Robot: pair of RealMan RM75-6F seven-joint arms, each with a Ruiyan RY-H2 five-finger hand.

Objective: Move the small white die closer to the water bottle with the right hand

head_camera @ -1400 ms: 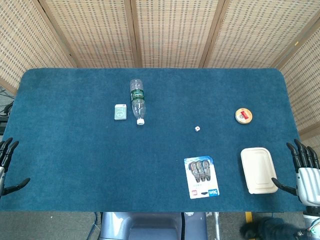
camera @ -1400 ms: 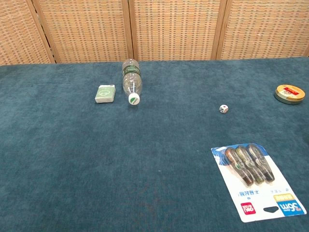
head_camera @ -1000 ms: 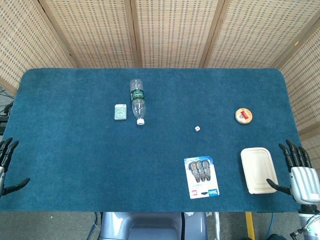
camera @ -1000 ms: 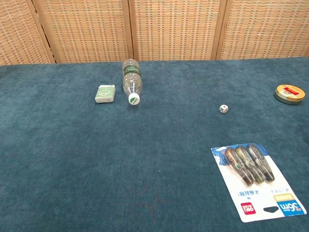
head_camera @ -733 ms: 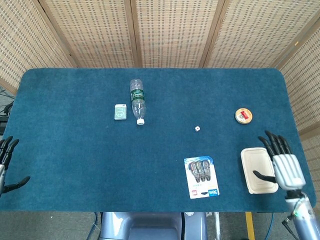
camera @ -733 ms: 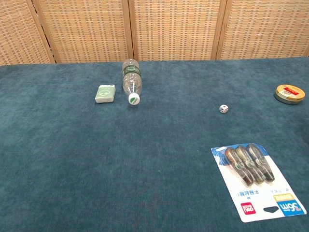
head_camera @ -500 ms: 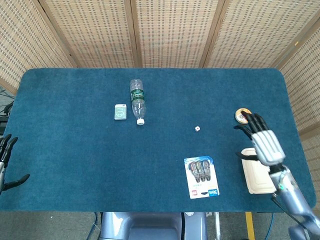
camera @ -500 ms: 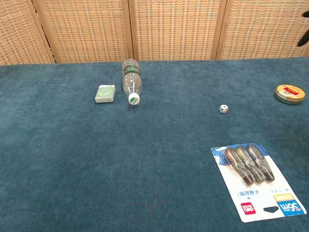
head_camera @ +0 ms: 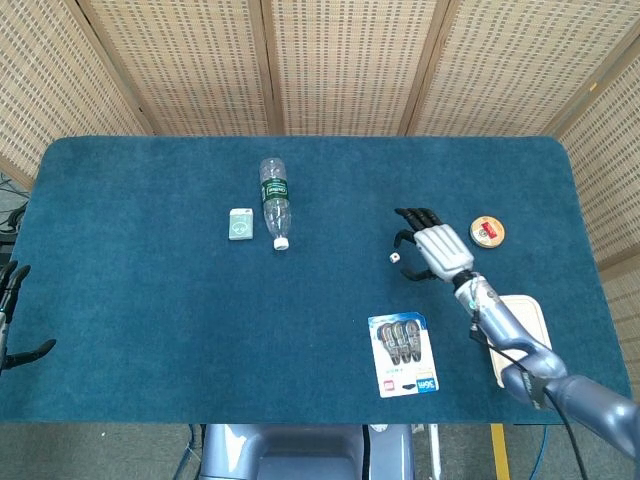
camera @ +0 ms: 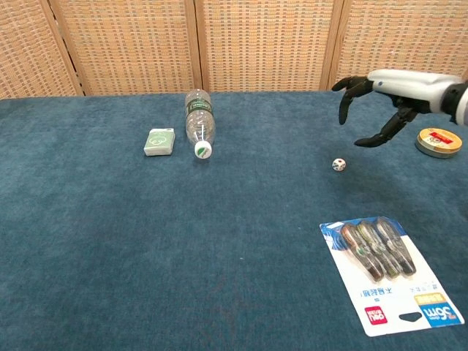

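The small white die (head_camera: 394, 258) (camera: 338, 164) lies on the blue cloth right of centre. A clear water bottle (head_camera: 274, 201) (camera: 198, 122) with a green label and white cap lies on its side at the back left. My right hand (head_camera: 430, 249) (camera: 380, 97) hovers above and just right of the die, fingers spread and curved downward, holding nothing. At the table's front left edge my left hand (head_camera: 12, 318) hovers with fingers apart; it shows only in the head view.
A small green box (head_camera: 240, 224) (camera: 160, 141) lies left of the bottle. A round wooden tin (head_camera: 487, 232) (camera: 437, 142) sits beside my right hand. A pack of correction tapes and a white lidded container (head_camera: 525, 335) lie near the front right.
My right hand has swept from the front right edge, over the white container, leftward and forward to just above the die. Die and bottle have not moved; my left hand has shifted slightly.
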